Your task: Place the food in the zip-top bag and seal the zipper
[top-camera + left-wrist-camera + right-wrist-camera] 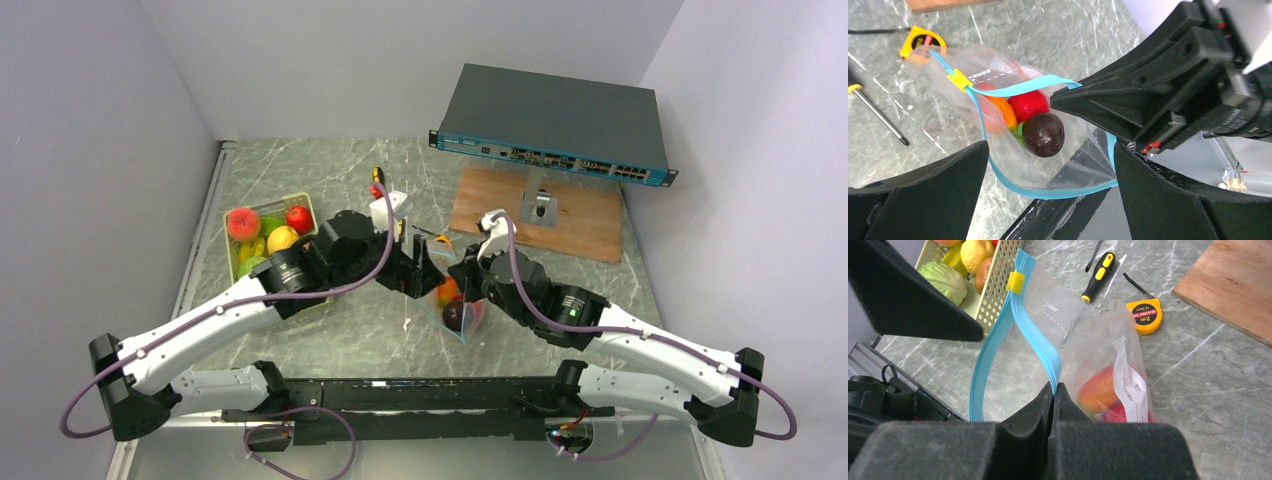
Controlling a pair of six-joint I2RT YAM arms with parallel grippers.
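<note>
The clear zip-top bag stands open mid-table between both grippers. In the left wrist view it holds an orange fruit, a red fruit and a dark brown fruit. Its teal zipper has a yellow slider at the far end. My right gripper is shut on one side of the zipper. My left gripper is open, its fingers either side of the bag's near rim. More food lies in the green tray.
A yellow tape measure and a screwdriver lie just behind the bag. A wooden board and a network switch are at the back right. The tray stands left of the bag.
</note>
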